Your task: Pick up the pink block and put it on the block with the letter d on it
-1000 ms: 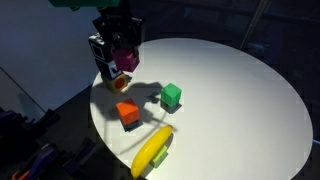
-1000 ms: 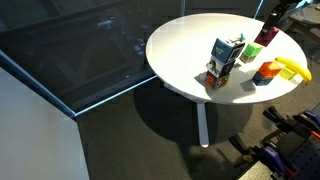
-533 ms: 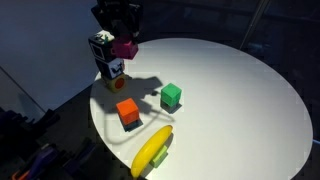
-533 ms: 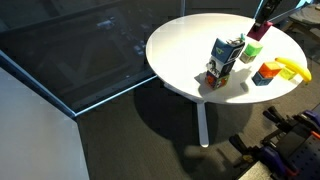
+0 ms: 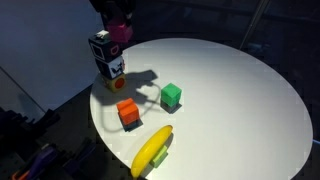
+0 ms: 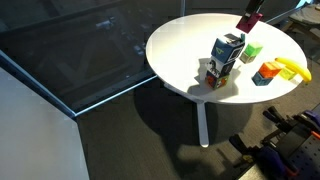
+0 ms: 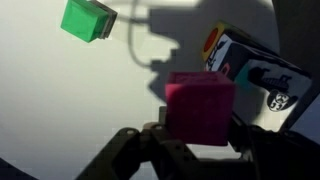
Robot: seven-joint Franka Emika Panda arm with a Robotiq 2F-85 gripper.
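Gripper (image 5: 119,28) grasps pink block (image 7: 200,105) beside the block with the letter d (image 5: 101,47).
Green cube (image 5: 171,96), orange-red cube (image 5: 127,112) and banana (image 5: 152,150) sit apparently clear, toward the table (image 5: 240,90) edge.

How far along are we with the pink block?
Done: pink block is gripped in the jaws and lifted clear of the table. In hand: it hangs near the letter block, not yet over it. Left: centre it above that block, lower it and release.

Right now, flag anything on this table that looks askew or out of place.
The printed blocks stand stacked close to the table edge, the upper one looking offset from the lower. The banana lies partly on a green object.
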